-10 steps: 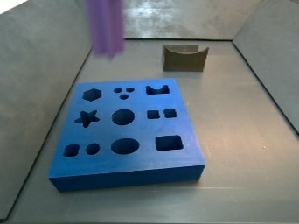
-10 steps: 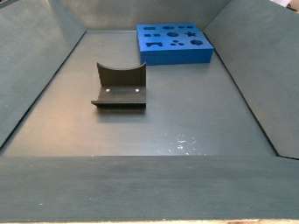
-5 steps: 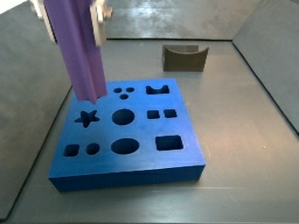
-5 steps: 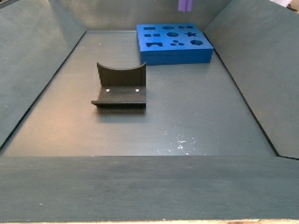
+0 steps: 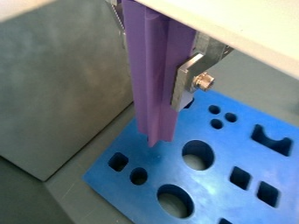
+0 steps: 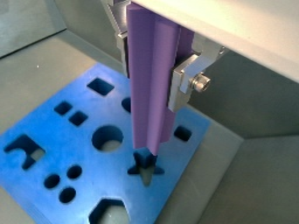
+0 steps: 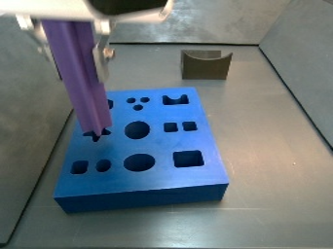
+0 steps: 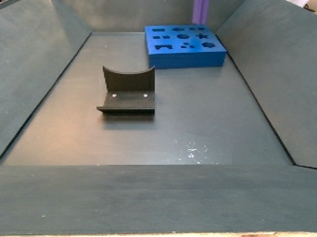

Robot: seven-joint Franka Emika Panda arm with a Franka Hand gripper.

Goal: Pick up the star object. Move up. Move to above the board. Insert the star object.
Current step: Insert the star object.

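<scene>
My gripper [image 7: 68, 34] is shut on the star object [image 7: 81, 78], a tall purple post held upright over the left part of the blue board [image 7: 163, 180]. The post's lower end hangs above the star hole [image 6: 147, 170], not yet in it. In both wrist views the post [image 5: 149, 79] [image 6: 153, 87] fills the gap between the silver fingers [image 5: 187, 77] [image 6: 188, 77], above the board [image 5: 239, 153] [image 6: 65, 149]. In a side view the post [image 8: 201, 9] shows at the top edge, above the board [image 8: 168, 57].
The dark fixture [image 7: 205, 64] stands on the floor behind the board, and in a side view [image 8: 128, 93] it stands mid-floor. Grey walls enclose the floor on the left, right and far sides. The board's other holes are round, oval, square, rectangular, hexagonal and arch-shaped.
The gripper has come down and toward the board's left side with the star object. The post's lower end has dropped closer to the star hole but is still above the board.
</scene>
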